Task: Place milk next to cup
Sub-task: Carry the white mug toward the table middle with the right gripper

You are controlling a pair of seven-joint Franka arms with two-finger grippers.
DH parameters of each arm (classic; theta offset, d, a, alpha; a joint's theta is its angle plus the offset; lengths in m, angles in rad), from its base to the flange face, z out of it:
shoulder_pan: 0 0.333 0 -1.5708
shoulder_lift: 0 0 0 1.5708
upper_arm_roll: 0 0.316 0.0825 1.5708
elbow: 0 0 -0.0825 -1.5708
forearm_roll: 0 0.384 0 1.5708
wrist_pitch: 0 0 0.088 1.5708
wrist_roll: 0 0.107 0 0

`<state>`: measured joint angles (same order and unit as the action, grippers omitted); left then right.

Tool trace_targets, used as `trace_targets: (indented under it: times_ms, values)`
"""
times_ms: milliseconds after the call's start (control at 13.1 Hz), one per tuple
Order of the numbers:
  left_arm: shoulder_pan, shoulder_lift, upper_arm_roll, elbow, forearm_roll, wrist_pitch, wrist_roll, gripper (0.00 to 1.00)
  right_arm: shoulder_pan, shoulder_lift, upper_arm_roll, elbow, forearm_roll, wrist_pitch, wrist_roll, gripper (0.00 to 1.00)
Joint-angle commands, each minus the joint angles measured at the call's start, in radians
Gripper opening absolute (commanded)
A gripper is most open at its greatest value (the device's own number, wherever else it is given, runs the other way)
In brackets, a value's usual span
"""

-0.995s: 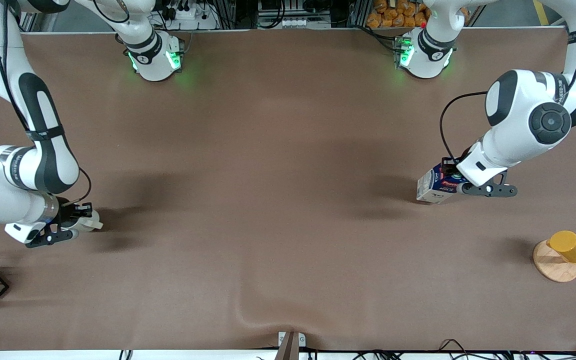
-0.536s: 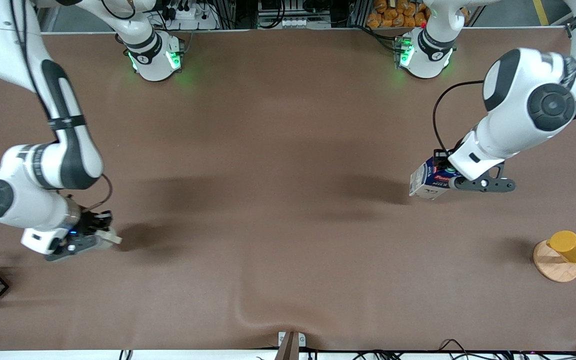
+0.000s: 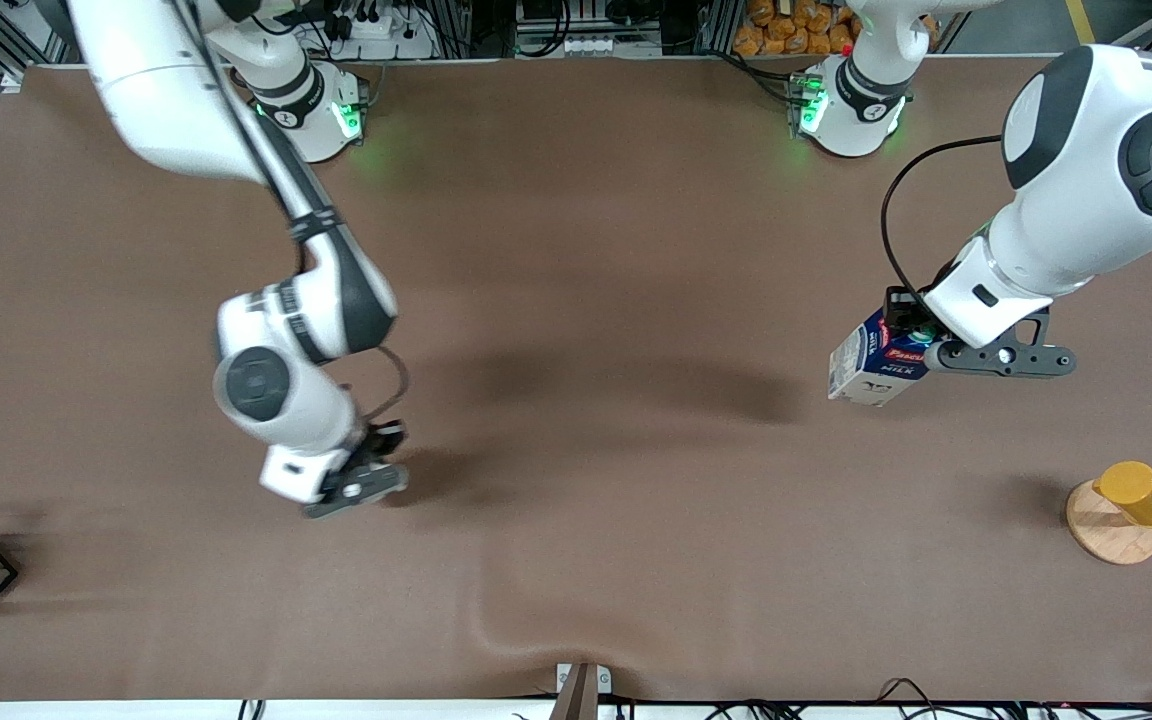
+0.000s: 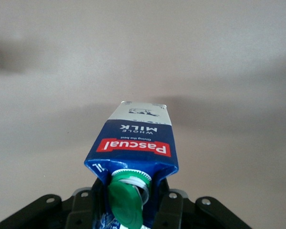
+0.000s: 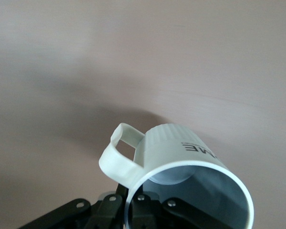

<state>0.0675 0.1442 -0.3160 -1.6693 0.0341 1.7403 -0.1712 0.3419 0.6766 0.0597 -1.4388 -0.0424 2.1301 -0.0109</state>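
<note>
neither thing is set down yet. the left gripper (image 3: pixel 921 345) grasps the milk (image 3: pixel 871 365) over the table (image 3: pixel 576 250); the right gripper (image 3: pixel 371 480) grasps the cup (image 5: pixel 181 167), both well apart.

The milk (image 4: pixel 133 143) is dark blue with a red band, white lettering and green cap; the cup (image 5: pixel 181 167) is off-white, ribbed, grey inside; the table (image 3: pixel 576 250) is brown.
</note>
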Motion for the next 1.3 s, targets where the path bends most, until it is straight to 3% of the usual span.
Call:
trace_targets:
  times_ms: [0, 306, 612, 1224]
  values:
    - [0.001, 0.014, -0.002, 0.039, 0.001, -0.031, -0.011, 0.44, 0.069, 0.087, 0.002, 0.133, 0.045, -0.012, 0.011, 0.00]
    - [0.003, 0.011, 0.000, 0.082, 0.009, -0.102, -0.005, 0.44, 0.182, 0.198, 0.048, 0.264, 0.064, 0.001, 0.017, 0.00]
    - [0.000, 0.014, 0.000, 0.085, 0.004, -0.102, 0.001, 0.44, 0.253, 0.209, 0.048, 0.262, 0.084, 0.019, 0.116, 0.00]
    - [-0.017, 0.037, -0.002, 0.097, 0.003, -0.102, -0.008, 0.44, 0.287, 0.215, 0.048, 0.253, 0.091, 0.008, 0.216, 0.00]
